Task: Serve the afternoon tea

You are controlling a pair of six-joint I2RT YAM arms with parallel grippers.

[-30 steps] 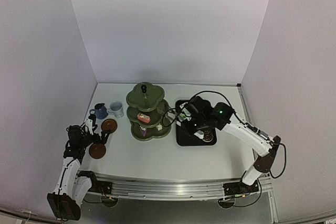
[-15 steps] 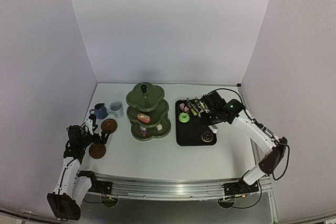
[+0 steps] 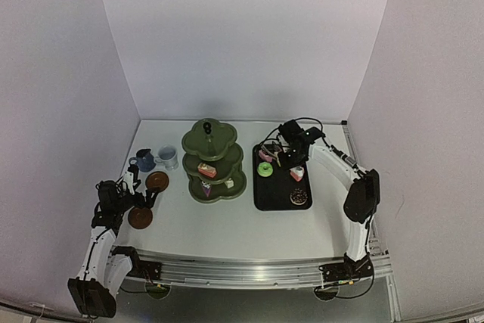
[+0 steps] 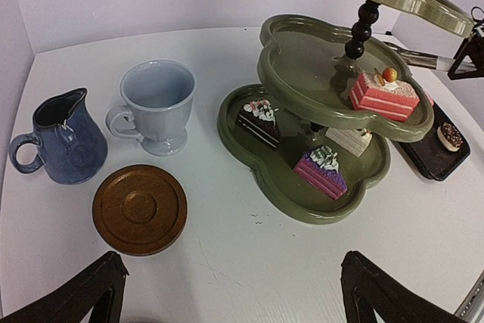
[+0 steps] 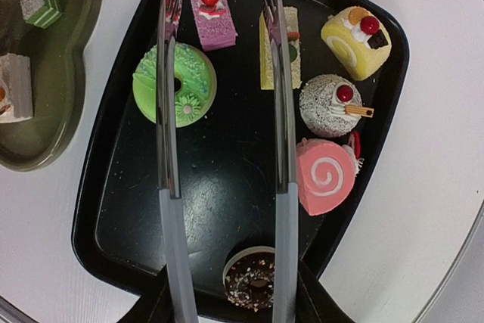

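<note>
1 | right arm (image 3: 331,159) stretched over tray (image 3: 276,191) | jaws seemingly gripping tongs (image 5: 281,126)

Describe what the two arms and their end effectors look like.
The left arm and right arm have white links joined by black joints; a black cable loops near the right wrist. The left end effector has two black, wedge-shaped fingers; the right end effector is black too.

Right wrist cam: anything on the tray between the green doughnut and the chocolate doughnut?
Nothing. In the right wrist view, the black tray floor is bare between the green doughnut and the chocolate doughnut.
</note>
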